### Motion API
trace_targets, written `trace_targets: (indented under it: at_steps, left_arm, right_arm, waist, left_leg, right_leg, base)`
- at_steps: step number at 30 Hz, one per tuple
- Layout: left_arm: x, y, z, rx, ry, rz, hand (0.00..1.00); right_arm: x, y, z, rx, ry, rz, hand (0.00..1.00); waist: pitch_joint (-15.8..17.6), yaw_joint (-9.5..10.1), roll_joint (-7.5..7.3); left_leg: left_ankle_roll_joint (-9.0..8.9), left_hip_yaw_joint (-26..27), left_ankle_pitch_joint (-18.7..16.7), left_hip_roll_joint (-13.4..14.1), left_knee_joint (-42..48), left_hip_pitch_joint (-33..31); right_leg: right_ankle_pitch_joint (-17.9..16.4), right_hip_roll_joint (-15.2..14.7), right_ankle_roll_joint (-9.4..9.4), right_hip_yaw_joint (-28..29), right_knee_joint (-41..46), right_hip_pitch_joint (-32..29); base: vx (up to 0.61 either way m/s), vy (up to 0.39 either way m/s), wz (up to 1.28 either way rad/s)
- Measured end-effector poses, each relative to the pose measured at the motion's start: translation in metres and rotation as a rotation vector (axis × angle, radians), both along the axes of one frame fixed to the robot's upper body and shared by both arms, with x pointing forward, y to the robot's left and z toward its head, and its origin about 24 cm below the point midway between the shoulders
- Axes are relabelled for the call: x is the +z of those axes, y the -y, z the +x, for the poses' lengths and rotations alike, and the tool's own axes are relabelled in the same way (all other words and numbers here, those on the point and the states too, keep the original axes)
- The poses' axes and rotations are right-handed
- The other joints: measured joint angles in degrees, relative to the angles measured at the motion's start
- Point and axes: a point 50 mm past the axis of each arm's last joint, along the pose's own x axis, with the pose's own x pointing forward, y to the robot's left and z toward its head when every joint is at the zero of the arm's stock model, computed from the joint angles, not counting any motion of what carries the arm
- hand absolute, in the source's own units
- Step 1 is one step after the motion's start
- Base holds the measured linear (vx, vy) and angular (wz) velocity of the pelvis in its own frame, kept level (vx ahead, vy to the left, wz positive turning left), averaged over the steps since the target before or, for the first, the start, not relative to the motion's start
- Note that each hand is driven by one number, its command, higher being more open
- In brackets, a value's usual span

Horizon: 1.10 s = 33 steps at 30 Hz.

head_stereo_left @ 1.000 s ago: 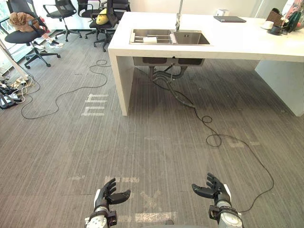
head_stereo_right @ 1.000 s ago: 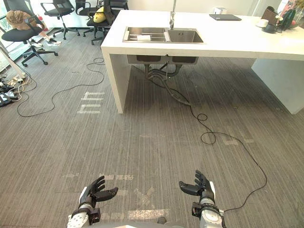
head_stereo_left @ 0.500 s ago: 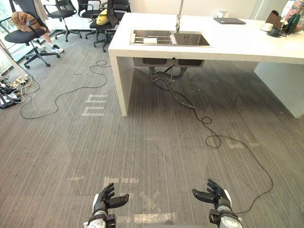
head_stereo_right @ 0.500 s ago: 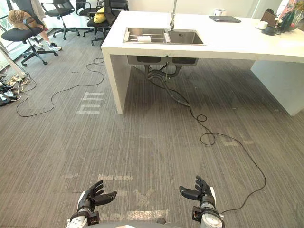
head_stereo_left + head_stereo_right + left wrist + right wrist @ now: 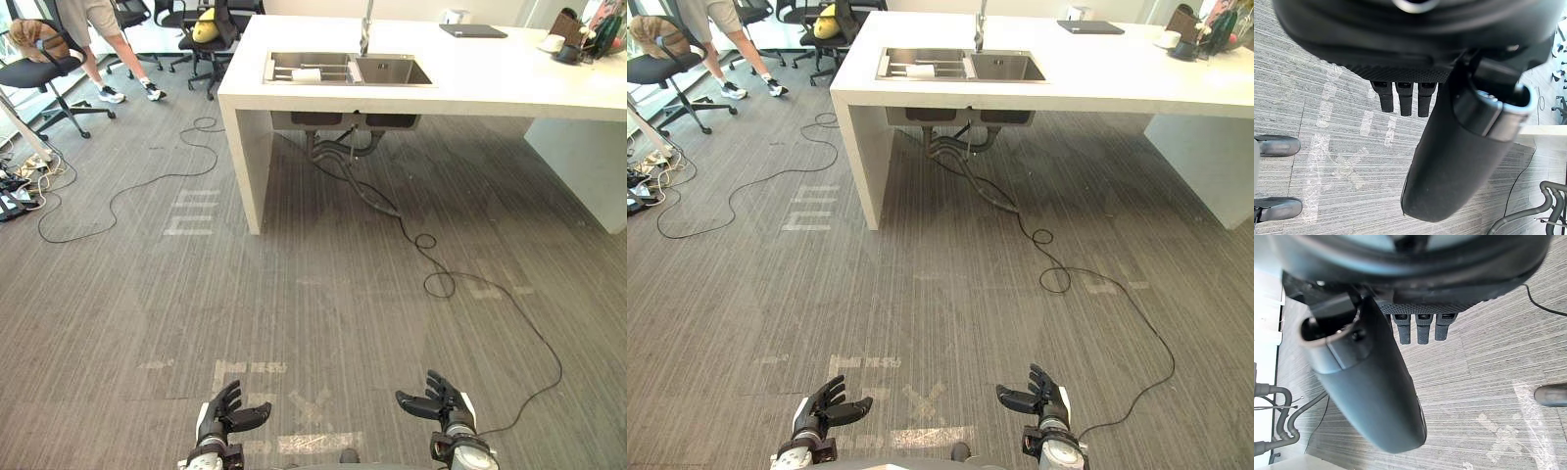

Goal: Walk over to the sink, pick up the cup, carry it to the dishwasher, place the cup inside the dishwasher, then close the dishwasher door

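The steel double sink is set into a white counter far ahead of me. A white cup-like object lies in its left basin, and a tall tap rises behind it. My left hand and right hand hang low over the grey carpet, far from the sink. Both are open and empty, palms turned toward each other. The left wrist view has straight fingers over bare carpet, and the right wrist view has the same fingers.
A person's legs stand among black office chairs at the far left. Black cables snake across the carpet, and one runs from the pipes under the sink. Small items crowd the counter's right end.
The whole view has shifted slightly toward the counter. The person has stepped further into view at the far left. Both hands stay open and sit a little lower in the picture.
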Motion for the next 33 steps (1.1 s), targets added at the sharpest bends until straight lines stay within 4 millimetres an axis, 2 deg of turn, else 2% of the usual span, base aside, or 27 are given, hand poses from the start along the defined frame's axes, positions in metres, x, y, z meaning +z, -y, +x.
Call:
trace_targets:
  at_steps: [3, 6, 7, 8, 10, 11, 13, 14, 17, 18, 19, 20, 21, 22, 23, 24, 25, 26, 27, 28, 30, 31, 33]
  left_arm:
    - [0.006, 0.002, 0.008, 0.004, 0.043, -0.008, 0.9]
    - [0.016, 0.004, 0.021, 0.006, 0.117, -0.015, 0.9]
    - [0.02, 0.005, 0.026, 0.002, 0.143, -0.017, 0.9]
    - [0.022, 0.005, 0.028, 0.002, 0.155, -0.017, 0.9]
    - [0.028, 0.006, 0.035, 0.008, 0.193, -0.028, 0.9]
    - [0.029, 0.006, 0.036, 0.007, 0.199, -0.027, 0.9]
    - [0.031, 0.007, 0.039, 0.0, 0.211, -0.023, 0.9]
    - [0.032, 0.006, 0.039, -0.008, 0.209, -0.014, 0.9]
    - [0.034, 0.009, 0.045, -0.012, 0.225, -0.017, 0.9]
    - [0.037, 0.012, 0.052, -0.015, 0.244, -0.022, 0.9]
    - [0.038, 0.013, 0.055, -0.011, 0.255, -0.029, 0.9]
    - [0.039, 0.013, 0.055, -0.008, 0.256, -0.031, 0.9]
    - [0.039, 0.01, 0.054, -0.003, 0.253, -0.021, 0.9]
    - [0.038, 0.013, 0.055, 0.001, 0.25, -0.029, 0.9]
    - [0.04, 0.018, 0.059, 0.001, 0.269, -0.04, 0.9]
    - [0.041, 0.019, 0.062, 0.0, 0.275, -0.043, 0.9]
    - [0.043, 0.023, 0.066, -0.003, 0.287, -0.054, 0.9]
    - [0.043, 0.025, 0.068, -0.004, 0.291, -0.061, 0.9]
    - [0.043, 0.029, 0.067, -0.003, 0.291, -0.074, 0.9]
    - [0.042, 0.032, 0.066, 0.0, 0.288, -0.085, 0.9]
    - [0.041, 0.033, 0.064, 0.002, 0.283, -0.088, 0.9]
    - [0.04, 0.033, 0.062, 0.003, 0.28, -0.089, 0.9]
    - [0.042, 0.033, 0.063, 0.002, 0.287, -0.088, 0.9]
  right_arm:
    - [0.004, 0.001, 0.008, -0.018, 0.028, 0.004, 0.9]
    - [0.01, 0.002, 0.022, -0.025, 0.069, -0.002, 0.9]
    - [0.011, 0.003, 0.025, -0.024, 0.078, -0.006, 0.9]
    - [0.012, 0.003, 0.026, -0.024, 0.08, -0.007, 0.9]
    - [0.015, 0.004, 0.027, -0.028, 0.098, -0.016, 0.9]
    - [0.017, 0.004, 0.029, -0.028, 0.106, -0.019, 0.9]
    - [0.02, 0.004, 0.032, -0.029, 0.126, -0.024, 0.9]
    - [0.02, 0.005, 0.031, -0.03, 0.125, -0.026, 0.9]
    - [0.024, 0.009, 0.035, -0.025, 0.14, -0.042, 0.9]
    - [0.027, 0.013, 0.04, -0.019, 0.153, -0.055, 0.9]
    - [0.031, 0.014, 0.045, -0.013, 0.169, -0.063, 0.9]
    - [0.032, 0.014, 0.047, -0.009, 0.177, -0.063, 0.9]
    - [0.034, 0.013, 0.046, -0.003, 0.19, -0.069, 0.9]
    - [0.036, 0.015, 0.048, -0.001, 0.196, -0.076, 0.9]
    - [0.042, 0.016, 0.054, -0.004, 0.224, -0.085, 0.9]
    - [0.043, 0.015, 0.056, -0.002, 0.233, -0.086, 0.9]
    - [0.044, 0.014, 0.057, 0.002, 0.237, -0.086, 0.9]
    - [0.044, 0.014, 0.056, 0.005, 0.235, -0.087, 0.9]
    - [0.044, 0.011, 0.056, 0.012, 0.235, -0.087, 0.9]
    - [0.045, 0.008, 0.056, 0.023, 0.246, -0.088, 0.9]
    - [0.048, 0.004, 0.059, 0.033, 0.272, -0.085, 0.9]
    - [0.05, 0.001, 0.061, 0.032, 0.289, -0.079, 0.9]
    - [0.05, -0.001, 0.061, 0.025, 0.295, -0.072, 0.9]
  waist:
    - [0.5, 0.14, 0.64]
    - [1.4, 0.29, 1.62]
    - [1.7, 0.43, 1.68]
    - [1.8, 0.54, 1.62]
    - [2.8, 0.34, 1.31]
    - [2.9, 0.22, 1.4]
    - [3.7, -0.14, 1.51]
    - [4.1, -0.31, 1.32]
    - [4.5, -0.53, 1.44]
    - [5.2, -0.72, 2.48]
    - [5.7, -0.76, 3.31]
    - [5.6, -0.78, 3.17]
    - [5.5, -1.39, 2.44]
    - [5.6, -1.58, 3.19]
    - [5.3, -1.98, 4.41]
    - [5.3, -2.07, 4.47]
    - [5.5, -2.24, 4.46]
    - [5.7, -2.34, 4.49]
    - [6.3, -2.08, 4.28]
    - [6.5, -1.53, 4.09]
    - [7.1, -1.21, 3.5]
    - [7.3, -0.81, 3.19]
    - [7.5, 0.25, 3.19]
  left_leg:
    - [0.24, 0.9, -2.2, 0.3, 3.0, -1.3]
    - [0.49, 2.4, -5.8, 0.8, 8.3, -3.9]
    - [0.7, 3.0, -7.5, 0.7, 10.4, -4.6]
    - [0.93, 3.1, -8.2, 0.5, 11.5, -4.7]
    - [1.61, 3.0, -11.4, -0.6, 14.7, -4.5]
    - [1.81, 2.9, -12.0, -0.8, 15.2, -4.4]
    - [2.8, 1.9, -12.9, -1.0, 15.1, -2.4]
    - [2.93, 1.1, -13.4, -1.2, 15.1, -1.0]
    - [2.53, -0.7, -13.9, -0.6, 13.9, 1.0]
    - [1.79, -1.7, -14.3, 0.8, 13.2, 1.6]
    - [0.5, -1.9, -14.7, 2.0, 12.6, 2.6]
    - [-0.39, -1.9, -14.9, 2.2, 12.0, 3.5]
    - [-2.11, -2.2, -16.0, 1.9, 10.7, 6.0]
    - [-2.68, -2.5, -16.4, 2.8, 10.7, 6.6]
    - [-3.38, -2.9, -16.3, 4.5, 12.5, 6.1]
    - [-3.7, -2.9, -16.1, 5.1, 14.6, 5.1]
    - [-4.69, -2.9, -15.4, 6.5, 22.5, 2.6]
    - [-5.59, -2.9, -14.3, 7.1, 28.6, 0.6]
    - [-5.67, -3.1, -10.3, 8.8, 42.6, -4.1]
    - [-5.11, -1.3, -10.8, 10.9, 53.3, -7.8]
    - [-3.86, 1.3, -11.6, 13.2, 59.1, -11.9]
    - [-3.41, 2.6, -12.0, 14.0, 58.8, -15.2]
    - [-3.58, 2.6, -12.6, 13.3, 53.1, -19.2]
  right_leg:
    - [-0.6, 0.2, 0.31, 1.0, 1.1, -0.7]
    - [-4.3, 0.3, 0.7, 2.3, 8.0, -4.4]
    - [-7.2, 0.1, 1.11, 2.8, 13.1, -6.6]
    - [-8.6, -0.2, 1.38, 3.0, 15.6, -7.5]
    - [-13.7, -1.7, 2.9, 2.2, 25.4, -10.2]
    - [-14.4, -2.0, 3.36, 1.7, 27.7, -11.0]
    - [-15.2, -3.3, 3.72, -1.4, 37.6, -15.1]
    - [-16.6, -4.3, 3.63, -3.4, 40.3, -15.9]
    - [-17.3, -4.8, 3.34, -5.7, 37.8, -18.7]
    - [-17.1, -4.1, 3.25, -7.1, 35.1, -20.8]
    - [-14.4, -2.9, 3.14, -8.0, 29.4, -22.2]
    - [-10.5, -2.5, 2.44, -8.1, 25.3, -22.0]
    - [-0.5, -3.5, -1.93, -8.6, 21.9, -20.9]
    - [-2.2, -2.8, -4.66, -9.2, 23.4, -20.8]
    - [-4.4, -1.5, -6.29, -10.2, 23.8, -20.3]
    - [-5.0, -1.0, -7.12, -10.6, 23.5, -19.8]
    - [-5.7, 0.0, -8.02, -11.6, 21.3, -16.9]
    - [-5.7, 0.6, -8.16, -12.0, 19.4, -14.5]
    - [-5.7, 1.6, -8.36, -12.1, 15.5, -9.0]
    - [-5.8, 2.4, -8.68, -11.3, 12.7, -4.3]
    - [-6.0, 2.5, -8.85, -9.9, 9.8, 0.2]
    - [-6.0, 2.3, -8.88, -8.5, 7.9, 2.6]
    - [-6.0, 1.7, -8.88, -6.9, 5.8, 5.0]
  base:
    - [0.05, 0.039, -0.19]
    - [0.04, 0.048, -0.25]
    - [0.04, 0.051, -0.14]
    - [0.06, 0.054, -0.09]
    - [0.08, 0.053, 0.05]
    - [0.11, 0.052, 0.08]
    - [0.21, 0.047, 0.18]
    - [0.25, 0.029, 0.26]
    - [0.31, -0.011, 0.34]
    - [0.36, -0.068, 0.32]
    - [0.36, -0.072, 0.23]
    - [0.52, -0.123, 0.17]
    - [0.48, -0.125, 0.15]
    - [0.66, -0.218, 0.18]
    - [0.45, -0.182, 0.1]
    - [0.53, -0.237, 0.21]
    - [0.36, -0.171, 0.24]
    - [0.45, -0.186, 0.27]
    - [0.41, -0.133, 0.04]
    - [0.4, -0.112, -0.11]
    - [0.31, -0.059, -0.32]
    - [0.37, 0.003, -0.49]
    - [0.31, 0.081, -0.44]
